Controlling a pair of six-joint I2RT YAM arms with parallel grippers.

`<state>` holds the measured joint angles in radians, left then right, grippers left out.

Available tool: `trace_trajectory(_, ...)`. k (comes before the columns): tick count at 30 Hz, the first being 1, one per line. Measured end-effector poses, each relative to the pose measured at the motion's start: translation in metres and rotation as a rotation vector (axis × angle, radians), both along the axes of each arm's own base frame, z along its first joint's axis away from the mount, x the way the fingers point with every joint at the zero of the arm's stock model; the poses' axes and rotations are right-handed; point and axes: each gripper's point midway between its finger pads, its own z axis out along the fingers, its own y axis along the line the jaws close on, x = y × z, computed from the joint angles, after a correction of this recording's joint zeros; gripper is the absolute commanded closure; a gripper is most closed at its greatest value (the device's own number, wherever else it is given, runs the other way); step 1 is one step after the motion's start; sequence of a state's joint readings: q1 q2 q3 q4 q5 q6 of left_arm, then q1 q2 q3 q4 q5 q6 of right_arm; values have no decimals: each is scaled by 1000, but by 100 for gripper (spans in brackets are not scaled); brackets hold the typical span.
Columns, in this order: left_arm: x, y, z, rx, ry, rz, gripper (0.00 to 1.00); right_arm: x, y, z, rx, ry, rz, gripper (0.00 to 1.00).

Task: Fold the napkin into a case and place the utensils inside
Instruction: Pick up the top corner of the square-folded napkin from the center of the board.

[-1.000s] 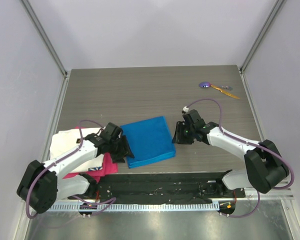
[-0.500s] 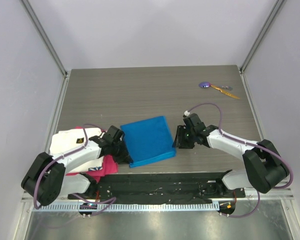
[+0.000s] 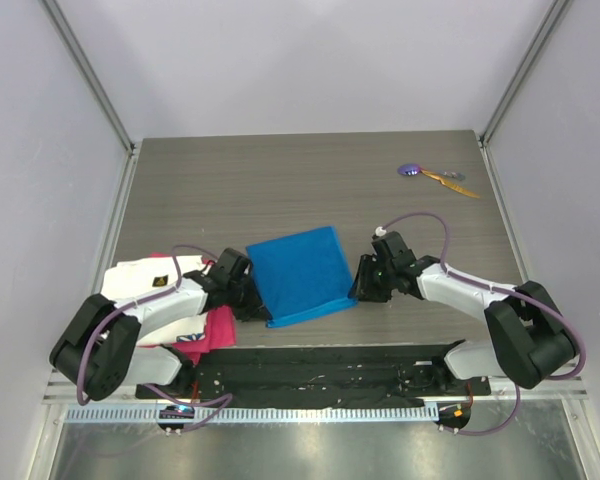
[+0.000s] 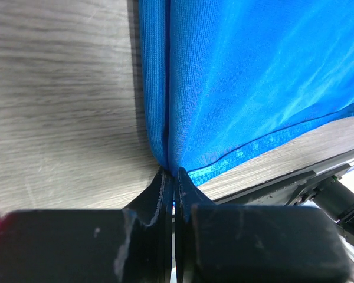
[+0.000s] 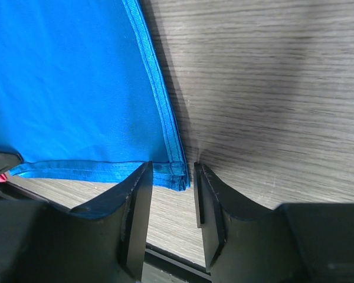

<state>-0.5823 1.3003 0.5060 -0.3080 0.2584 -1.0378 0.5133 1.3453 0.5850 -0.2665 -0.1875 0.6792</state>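
The bright blue, thin shiny fabric napkin [image 4: 253, 76] has one near corner pinched in the shut jaws of the left gripper [image 4: 172, 177] and the other lying between the half-parted jaws of the right gripper [image 5: 171, 177], so lifting before that side clamps would likely drag the cloth crooked.

One napkin [image 3: 302, 272], two utensils [image 3: 411, 169], one white cloth [image 3: 130, 273], one pink cloth [image 3: 218, 328].

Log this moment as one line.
left gripper: shut on napkin corner | right gripper: open, straddling other near corner | utensils: far right
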Motion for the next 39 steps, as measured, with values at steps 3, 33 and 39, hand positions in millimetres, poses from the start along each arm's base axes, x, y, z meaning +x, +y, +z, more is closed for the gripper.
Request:
trace_trajectory(3, 2, -2, 0, -7, -6, -4, 98, 2, -1, 0, 5, -1, -13, 60)
trace_trajectory(33, 4, -11, 0, -61, -22, -23, 100, 15, -6, 8, -24, -30, -15, 73)
trace_trajectory(39, 4, -12, 0, -69, -25, -26, 100, 14, -7, 7, -34, -30, -14, 69)
